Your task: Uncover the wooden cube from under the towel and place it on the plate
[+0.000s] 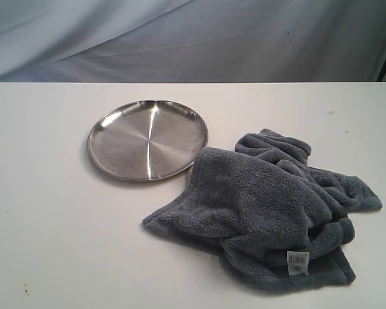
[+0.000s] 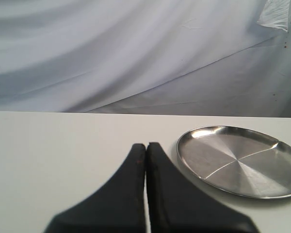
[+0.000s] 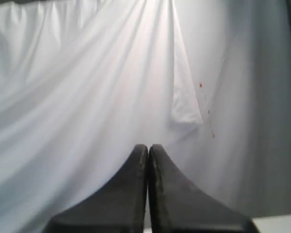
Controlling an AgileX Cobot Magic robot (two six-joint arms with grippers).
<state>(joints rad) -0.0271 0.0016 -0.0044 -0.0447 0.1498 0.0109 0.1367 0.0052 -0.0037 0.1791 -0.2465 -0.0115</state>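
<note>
I see my white table [image 1: 45, 244] carrying the silver metal plate [image 1: 148, 140] and the crumpled blue-grey towel [image 1: 264, 206], one towel corner at the plate's rim.

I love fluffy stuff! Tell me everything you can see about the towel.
The towel is blue-grey fluffy terry cloth, crumpled into a lumpy heap of folds on the white table. One corner reaches the rim of the silver plate. A small white label shows at its near edge. Nothing is holding it.
</note>
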